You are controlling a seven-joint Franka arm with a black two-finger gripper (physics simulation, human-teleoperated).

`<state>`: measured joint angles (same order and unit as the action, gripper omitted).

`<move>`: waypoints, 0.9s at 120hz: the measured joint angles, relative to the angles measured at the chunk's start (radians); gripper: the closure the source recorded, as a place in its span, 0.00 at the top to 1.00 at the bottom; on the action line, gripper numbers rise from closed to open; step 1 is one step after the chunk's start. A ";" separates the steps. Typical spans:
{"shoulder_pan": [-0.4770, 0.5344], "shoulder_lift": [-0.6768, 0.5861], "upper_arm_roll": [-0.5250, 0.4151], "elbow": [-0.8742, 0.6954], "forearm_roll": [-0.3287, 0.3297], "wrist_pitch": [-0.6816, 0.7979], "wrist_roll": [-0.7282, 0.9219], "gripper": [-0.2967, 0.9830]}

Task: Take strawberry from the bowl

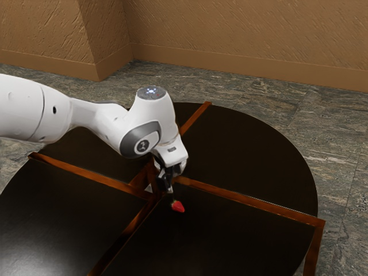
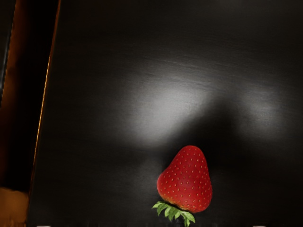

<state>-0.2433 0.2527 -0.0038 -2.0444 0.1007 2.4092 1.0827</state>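
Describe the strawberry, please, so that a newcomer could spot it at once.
Find the round dark table crossed by brown wooden strips. Near where the strips meet, just by the gripper, is a strawberry with pale seeds and green leaves. Its bright red sets it apart from the black gripper and brown strips.

A: What class of premises?
B: An indoor room, domestic or lounge-like in finish; the exact use cannot be determined.
A: Grounds?
B: Walls tan, rough-textured, one section projecting at a corner; baseboard of similar tan along their foot; floor of grey-brown, veined, stone-like tiles, joints visible.
A: Furnishings?
B: One round table, dark-topped, crossed by reddish-brown wooden strips; fine grain and a soft sheen noted in the wrist view; character closer to home furniture than a workbench.
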 joint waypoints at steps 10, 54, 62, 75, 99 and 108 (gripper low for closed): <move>0.009 -0.077 0.021 0.007 0.002 -0.008 -0.014 0.69; 0.178 -0.360 0.086 0.237 -0.006 -0.403 -0.262 0.75; 0.228 -0.380 0.084 0.305 -0.004 -0.521 -0.338 0.76; 0.267 -0.384 0.095 0.353 -0.003 -0.655 -0.406 0.76; 0.228 -0.324 0.068 0.469 -0.009 -0.771 -0.576 0.77; 0.201 -0.315 0.066 0.486 -0.011 -0.795 -0.634 0.77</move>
<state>-0.0425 -0.0620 0.0621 -1.5584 0.0899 1.6143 0.4489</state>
